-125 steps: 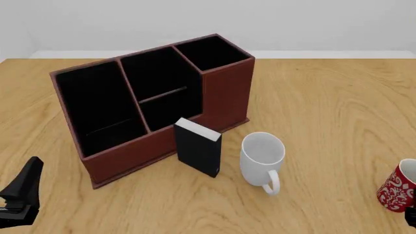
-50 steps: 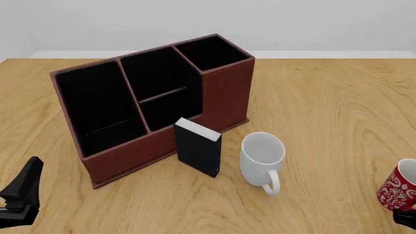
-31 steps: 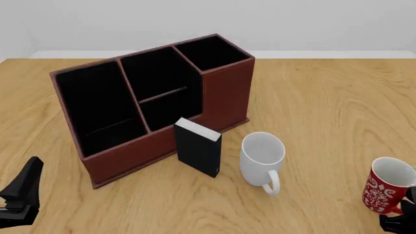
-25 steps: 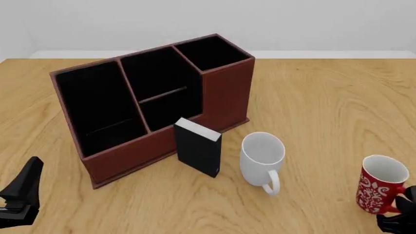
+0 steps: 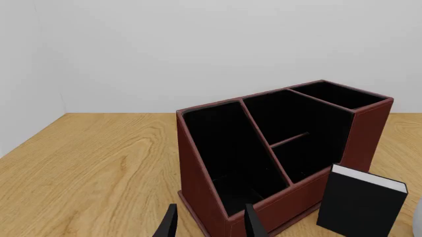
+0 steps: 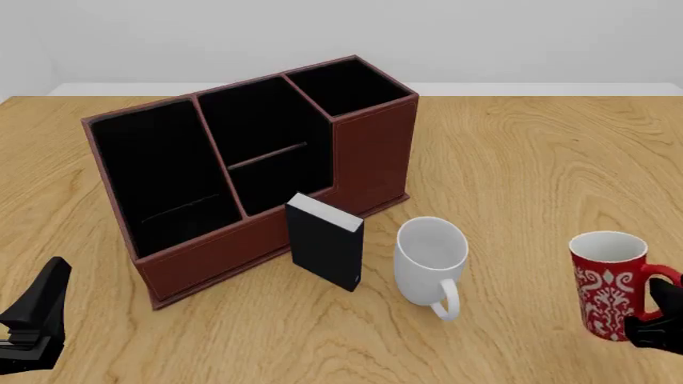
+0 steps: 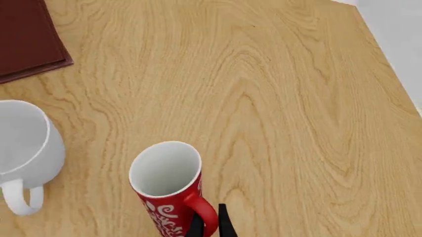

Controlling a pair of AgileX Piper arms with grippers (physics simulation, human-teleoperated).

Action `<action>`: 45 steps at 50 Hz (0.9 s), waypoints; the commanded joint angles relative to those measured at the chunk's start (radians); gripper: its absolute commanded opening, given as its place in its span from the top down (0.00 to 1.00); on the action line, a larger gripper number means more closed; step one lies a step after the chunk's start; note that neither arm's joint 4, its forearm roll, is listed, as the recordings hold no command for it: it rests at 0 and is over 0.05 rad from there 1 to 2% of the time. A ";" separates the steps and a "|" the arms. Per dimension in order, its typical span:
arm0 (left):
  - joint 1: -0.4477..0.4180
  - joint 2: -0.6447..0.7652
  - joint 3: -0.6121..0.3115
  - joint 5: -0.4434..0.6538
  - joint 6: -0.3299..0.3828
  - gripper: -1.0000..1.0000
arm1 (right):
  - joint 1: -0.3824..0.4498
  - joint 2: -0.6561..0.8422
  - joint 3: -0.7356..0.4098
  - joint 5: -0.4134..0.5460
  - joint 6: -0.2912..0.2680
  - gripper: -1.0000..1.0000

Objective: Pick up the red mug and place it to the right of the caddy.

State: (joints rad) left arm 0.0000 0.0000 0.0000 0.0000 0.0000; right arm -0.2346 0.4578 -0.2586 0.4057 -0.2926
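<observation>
One arm matters: right gripper [image 6: 664, 320] has its fingers clenched on the red mug [image 6: 607, 284] handle, mug upright at the counter's [image 6: 513, 160] near right. Caddy [image 6: 256, 172] sits far left and further back, white mug [image 6: 431, 260] between (clear gap beside caddy's right wall). Left gripper [image 5: 209, 224] idle, fingers apart.
</observation>
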 commanded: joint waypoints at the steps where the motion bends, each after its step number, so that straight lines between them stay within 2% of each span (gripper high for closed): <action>1: 0.000 0.000 0.000 0.000 0.000 0.00 | 0.009 0.049 -0.083 -0.054 0.019 1.00; 24: 0.000 0.000 0.000 0.000 0.000 0.00 | 0.010 0.265 -0.235 -0.249 -0.005 1.00; 45: 0.000 0.000 0.000 0.000 0.000 0.00 | 0.007 0.594 -0.326 -0.576 0.041 1.00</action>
State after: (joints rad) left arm 0.0000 0.0000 0.0000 0.0000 0.0000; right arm -0.2303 0.9077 -0.5346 -0.0244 -0.2859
